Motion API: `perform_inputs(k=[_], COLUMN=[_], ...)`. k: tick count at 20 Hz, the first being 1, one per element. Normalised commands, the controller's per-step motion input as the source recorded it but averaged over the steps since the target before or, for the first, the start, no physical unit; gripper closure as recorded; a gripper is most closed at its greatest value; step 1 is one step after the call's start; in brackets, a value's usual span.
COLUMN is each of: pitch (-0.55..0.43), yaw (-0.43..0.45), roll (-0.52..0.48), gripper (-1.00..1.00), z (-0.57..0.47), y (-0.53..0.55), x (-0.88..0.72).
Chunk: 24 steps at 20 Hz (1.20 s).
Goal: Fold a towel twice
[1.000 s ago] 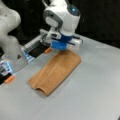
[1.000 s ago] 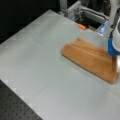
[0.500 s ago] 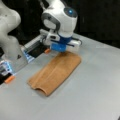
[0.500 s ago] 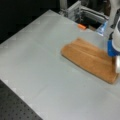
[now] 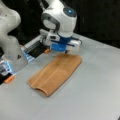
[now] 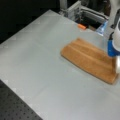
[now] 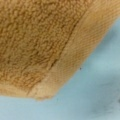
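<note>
The orange-brown towel (image 5: 56,72) lies flat on the grey table (image 5: 97,90) as a long doubled strip, its rounded fold at the near left end. In both front views it runs diagonally (image 6: 87,58). My gripper (image 5: 66,51) hangs just over the strip's far end, close to the cloth; in a front view it stands at the right edge (image 6: 116,63). The wrist view is filled by a corner of the towel (image 7: 35,40) with its woven band (image 7: 75,50) over the table (image 7: 95,95). No fingers show there.
A second white arm (image 5: 10,32) stands at the left. Behind the towel sit a metal rack (image 6: 82,12) and small orange pieces (image 5: 47,51) (image 5: 10,79) (image 6: 81,26). A dark perforated board (image 6: 15,107) borders the table's near corner.
My arm has shifted a little lower over the towel's far end. The towel's far end lies lower than before.
</note>
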Motion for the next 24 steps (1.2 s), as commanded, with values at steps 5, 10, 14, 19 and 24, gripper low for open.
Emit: perform_inputs(k=[5,10,14,19,24], pitch=[-0.031,-0.002,-0.03,0.008,-0.03], yaw=[-0.123,-0.021,0.163,0.358,0.292], roll=[0.064,0.037,-0.017,-0.041,-0.089], gripper=[-1.0,-1.0,-1.0,-1.0,-1.0], z=[0.28,0.22,0.12,0.19,0.17], y=[0.13,0.13,0.08,0.06,0.11], x=[-0.27,-0.05,0.22,0.64,0.78])
